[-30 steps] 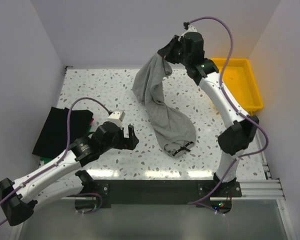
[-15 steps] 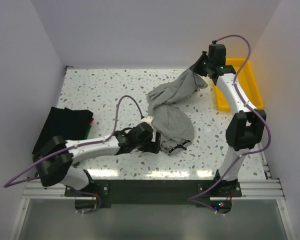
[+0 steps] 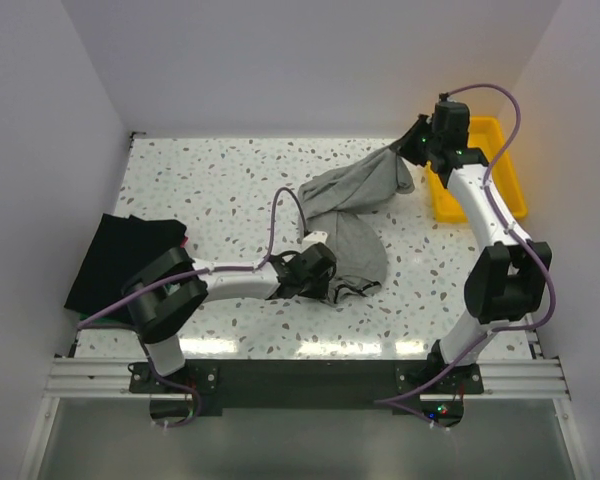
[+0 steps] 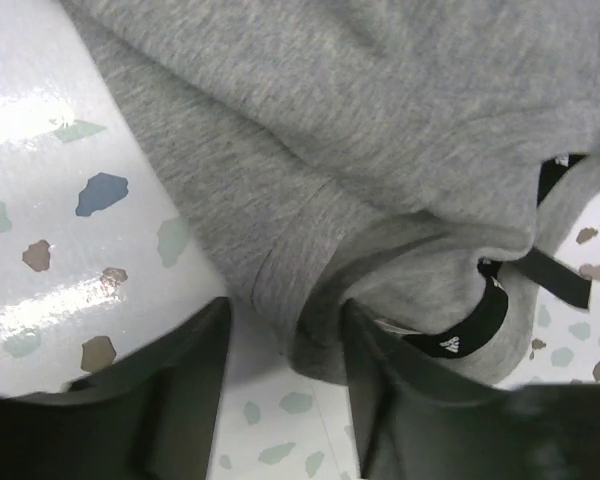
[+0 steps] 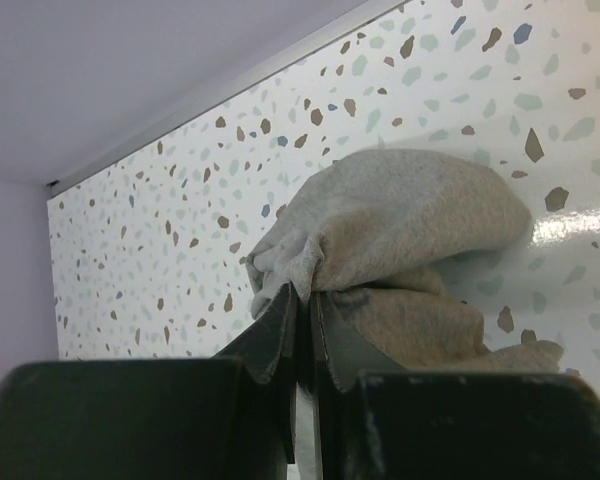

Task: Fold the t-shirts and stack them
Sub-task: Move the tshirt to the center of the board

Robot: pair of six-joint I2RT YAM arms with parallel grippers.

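The heather-grey t-shirt point(image 3: 355, 190) lies crumpled across the middle of the table, one end lifted toward the back right. My right gripper point(image 3: 418, 148) is shut on that raised bunch of grey fabric point(image 5: 400, 220), its tips point(image 5: 302, 300) pinching a fold above the table. My left gripper point(image 3: 325, 280) is low at the shirt's near end by the collar. Its jaws point(image 4: 285, 370) straddle a rolled edge of the grey cloth point(image 4: 380, 130), and a gap shows on the left side. The black-taped collar point(image 4: 460, 335) lies just right of them. A folded black t-shirt point(image 3: 120, 260) sits at the left edge.
A yellow tray point(image 3: 510, 180) stands at the back right, right beside my right arm. White walls enclose the table on the left, back and right. The speckled tabletop point(image 3: 200, 190) is bare between the black shirt and the grey one.
My left arm has reached right to the shirt's near end and its jaws have narrowed around the cloth. My right gripper has carried its end of the shirt right and down toward the tray.
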